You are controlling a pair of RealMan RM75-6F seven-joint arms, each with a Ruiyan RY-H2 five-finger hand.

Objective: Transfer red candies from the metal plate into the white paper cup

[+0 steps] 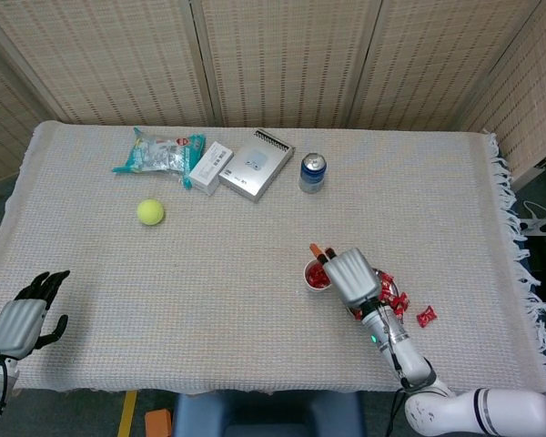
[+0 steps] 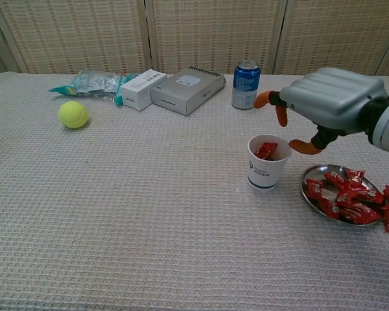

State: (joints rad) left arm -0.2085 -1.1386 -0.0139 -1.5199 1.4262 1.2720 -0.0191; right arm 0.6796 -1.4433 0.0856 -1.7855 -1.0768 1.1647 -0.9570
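Candies (image 2: 350, 197) lie heaped on the plate (image 2: 309, 195) just right of the cup (image 2: 268, 162), with at least one (image 2: 266, 150) in the cup and one stray (image 1: 426, 316) on the cloth beyond the plate. The right hand (image 2: 324, 100) hovers just above the cup, fingers (image 2: 280, 111) spread and empty. Sweeping low toward the plate could clip the rim and tip the cup. The left hand (image 1: 23, 320) rests far left of it, fingers apart. One cup, one plate; the heaped candies are too tangled to count.

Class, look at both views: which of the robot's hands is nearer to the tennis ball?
The left hand, low at the table's near-left corner below the tennis ball. The right hand is across the table by the paper cup.
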